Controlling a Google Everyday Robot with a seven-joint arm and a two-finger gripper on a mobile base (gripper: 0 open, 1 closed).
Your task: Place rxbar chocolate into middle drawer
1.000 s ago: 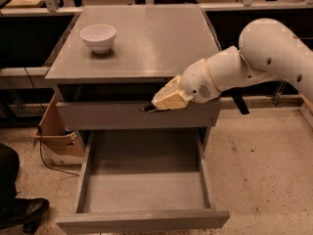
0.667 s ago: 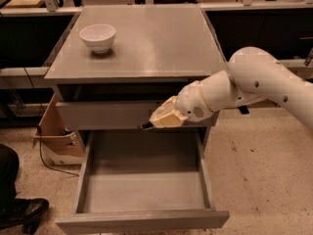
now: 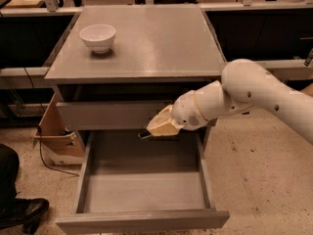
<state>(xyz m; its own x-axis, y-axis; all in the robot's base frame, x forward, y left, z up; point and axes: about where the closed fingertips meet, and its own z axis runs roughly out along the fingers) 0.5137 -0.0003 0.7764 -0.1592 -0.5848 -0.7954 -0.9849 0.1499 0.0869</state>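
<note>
The middle drawer [image 3: 142, 220] is pulled wide open below the cabinet, and its deep grey box shows nothing inside. My gripper [image 3: 155, 129] hangs over the back of that drawer, just under the upper grey drawer front [image 3: 102, 114]. Its cream fingers [image 3: 165, 125] are shut on the rxbar chocolate [image 3: 144, 135], of which only a small dark end sticks out to the left. The rest of the bar is hidden by the fingers.
A white bowl [image 3: 98, 37] stands on the cabinet top [image 3: 156, 43] at the back left. An open cardboard box [image 3: 53, 137] sits on the floor left of the cabinet. A dark shoe [image 3: 22, 212] is at the bottom left. Shelving runs behind.
My gripper has moved down and to the left with the bar, from in front of the upper drawer front to over the back of the open drawer.
</note>
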